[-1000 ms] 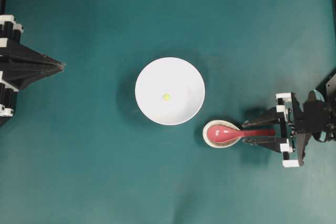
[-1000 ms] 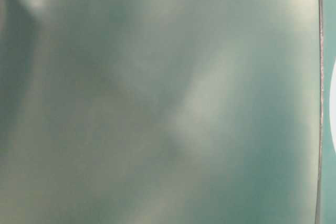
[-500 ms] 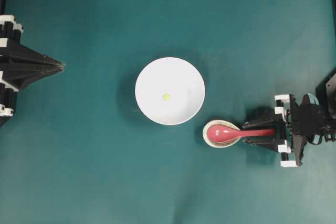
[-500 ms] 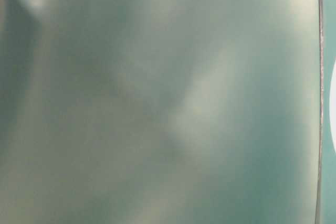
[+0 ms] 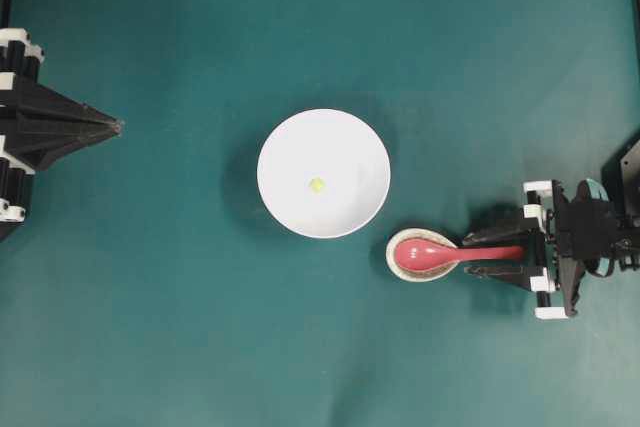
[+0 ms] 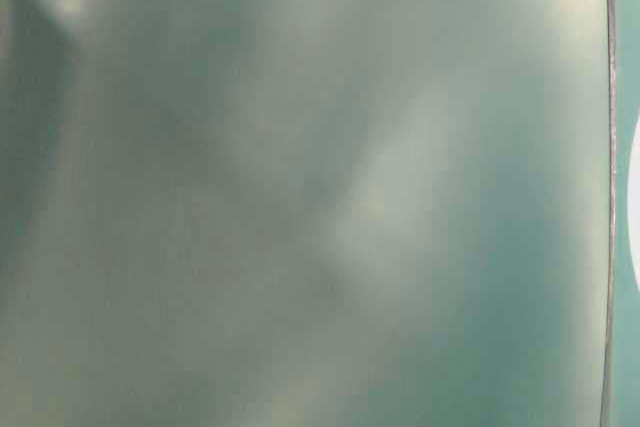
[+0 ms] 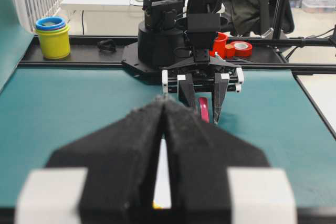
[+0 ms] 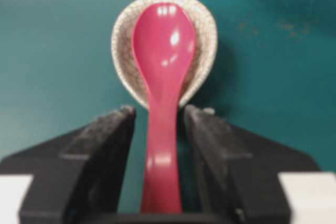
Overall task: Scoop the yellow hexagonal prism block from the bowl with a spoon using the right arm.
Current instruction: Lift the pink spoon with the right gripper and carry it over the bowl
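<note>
**Right end effector straddles the spoon handle**

Open teal desk [image 5: 180, 327] all around the white bowl [image 5: 290, 147], the yellow hexagonal prism block [image 5: 317, 184] at its centre. Just right-below the bowl, the spoon [image 5: 440, 254] rests in a speckled dish [image 5: 400, 269]. The right end effector [image 5: 482, 253] stands spread wide, fingers flanking the handle, not gripping. Far left of the bowl, the left end effector [image 5: 115, 127] is pinched closed, empty.

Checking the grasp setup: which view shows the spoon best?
The right wrist view: the spoon fills it, scoop in the speckled dish, handle between the open right gripper. Overhead shows it small; the left wrist view shows a sliver; the table-level view shows none.
</note>
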